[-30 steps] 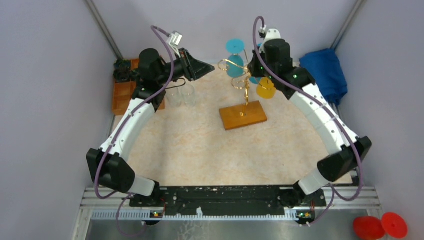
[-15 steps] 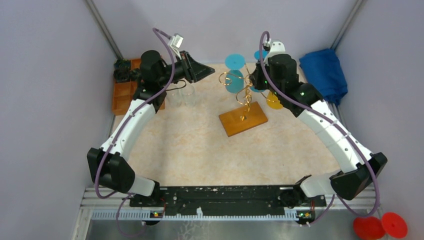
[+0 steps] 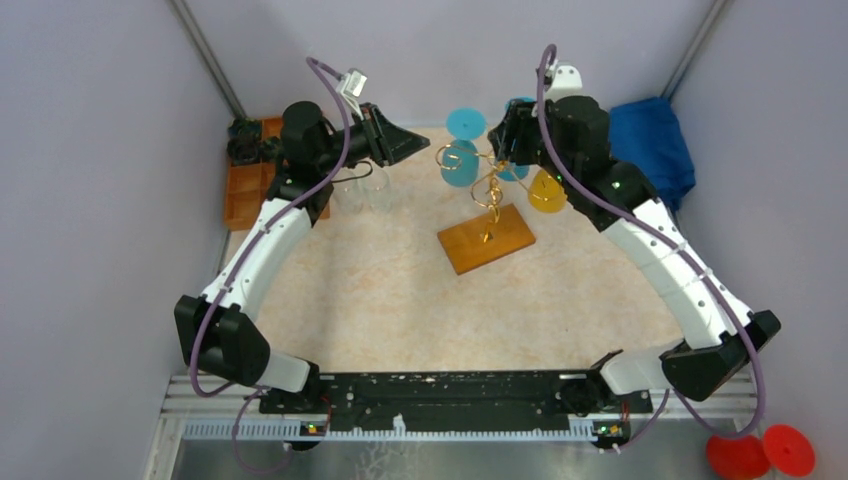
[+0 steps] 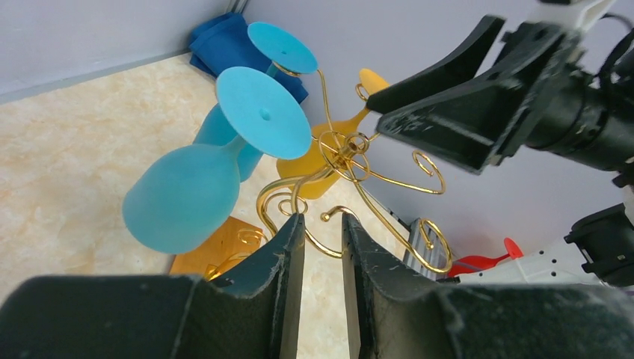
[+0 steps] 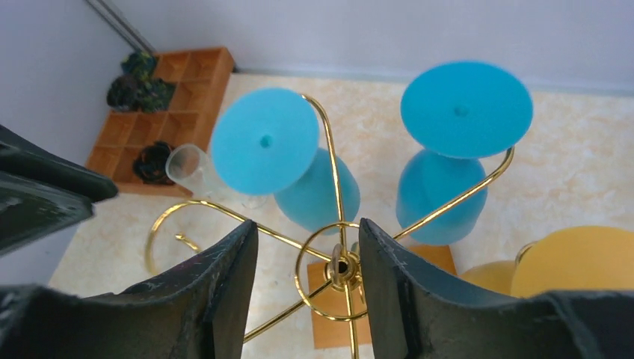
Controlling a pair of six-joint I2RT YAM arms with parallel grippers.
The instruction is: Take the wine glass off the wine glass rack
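Overhead, right gripper [image 5: 306, 241] is partly open, empty astride the rack [image 5: 342, 266] hub, seeking a glass [image 5: 265, 140]; left gripper [image 4: 322, 228], barely parted, holds nothing.

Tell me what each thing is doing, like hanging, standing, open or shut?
Rack, standing upright.
Blue glass, hanging upside down on the rack.
Other blue glass, hanging upside down too.
Yellow glass, hanging upside down on the rack.
Clear glasses, standing upright, off the rack.
Left gripper, open just a crack, empty.
Right gripper, partly open, empty, above the rack's middle.
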